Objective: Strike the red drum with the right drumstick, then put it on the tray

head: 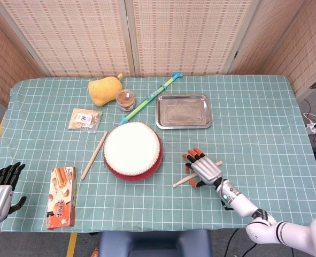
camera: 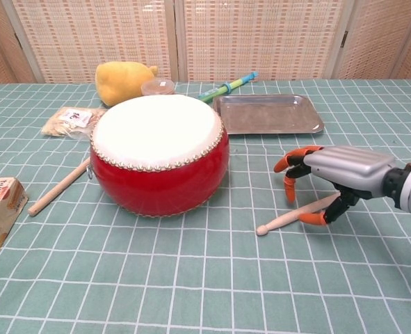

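Note:
The red drum (head: 132, 150) (camera: 160, 153) with a white skin stands mid-table. The right drumstick (head: 180, 182) (camera: 280, 222) lies slanted on the cloth to its right, knob end toward the drum. My right hand (head: 203, 169) (camera: 337, 170) arches over the stick's far half, fingers spread and pointing down, thumb tip touching the stick; the stick still rests on the table. The steel tray (head: 183, 111) (camera: 268, 113) sits empty behind the drum. My left hand (head: 0, 193) hangs open at the table's near left corner, holding nothing.
A second drumstick (head: 94, 154) (camera: 59, 186) lies left of the drum. A snack box (head: 61, 197), a packet (head: 85, 119), a yellow plush (head: 105, 90), a small jar (head: 126, 100) and a green-blue rod (head: 149, 99) lie on the left and back.

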